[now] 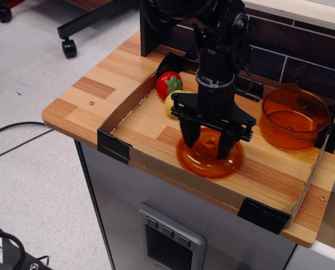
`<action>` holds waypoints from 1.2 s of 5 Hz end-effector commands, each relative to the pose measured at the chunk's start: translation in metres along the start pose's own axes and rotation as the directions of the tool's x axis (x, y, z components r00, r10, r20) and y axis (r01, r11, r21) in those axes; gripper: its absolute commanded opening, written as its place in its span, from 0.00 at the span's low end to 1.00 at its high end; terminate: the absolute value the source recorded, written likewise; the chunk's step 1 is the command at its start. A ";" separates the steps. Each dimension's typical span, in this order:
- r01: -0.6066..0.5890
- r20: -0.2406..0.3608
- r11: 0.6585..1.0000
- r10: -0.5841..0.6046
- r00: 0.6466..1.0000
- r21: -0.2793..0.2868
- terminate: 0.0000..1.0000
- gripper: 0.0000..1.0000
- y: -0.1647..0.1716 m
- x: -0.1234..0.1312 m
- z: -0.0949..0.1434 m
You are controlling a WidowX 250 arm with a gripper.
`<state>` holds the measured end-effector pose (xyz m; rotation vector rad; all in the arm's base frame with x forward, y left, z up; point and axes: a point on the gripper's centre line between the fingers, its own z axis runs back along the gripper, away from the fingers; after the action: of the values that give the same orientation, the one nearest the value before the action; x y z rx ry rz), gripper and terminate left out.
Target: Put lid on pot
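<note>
The lid (208, 163), a shallow translucent orange dome, lies on the wooden floor of the tray at front centre. Its ring knob (211, 142) shows between my fingers. My black gripper (209, 140) is down over the lid, its jaws partly open, one finger (189, 135) on each side of the knob; I cannot tell whether they touch it. The pot (294, 118), deep translucent orange, stands upright and uncovered at the right back of the tray, well apart from the gripper.
A red tomato (168, 84) and a yellow-green fruit (175, 101) lie just left of the arm. A low cardboard wall (114, 140) with black taped corners rims the tray. A dark tiled wall (302, 48) stands behind.
</note>
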<state>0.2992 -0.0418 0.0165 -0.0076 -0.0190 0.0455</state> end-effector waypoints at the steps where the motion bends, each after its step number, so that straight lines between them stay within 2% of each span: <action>1: -0.059 0.018 0.998 0.059 0.998 -0.003 0.00 0.00 0.004 0.011 0.027; 3: -0.117 -0.006 0.992 0.117 0.993 -0.042 0.00 0.00 -0.015 0.027 0.075; 4: -0.132 0.041 0.990 0.134 0.990 -0.039 0.00 0.00 -0.027 0.038 0.085; 5: -0.163 0.053 0.984 0.166 0.985 -0.066 0.00 0.00 -0.039 0.052 0.087; 6: -0.159 0.029 0.986 0.161 0.987 -0.046 0.00 0.00 -0.057 0.062 0.069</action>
<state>0.3556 -0.0940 0.0664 -0.0339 0.0054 0.2066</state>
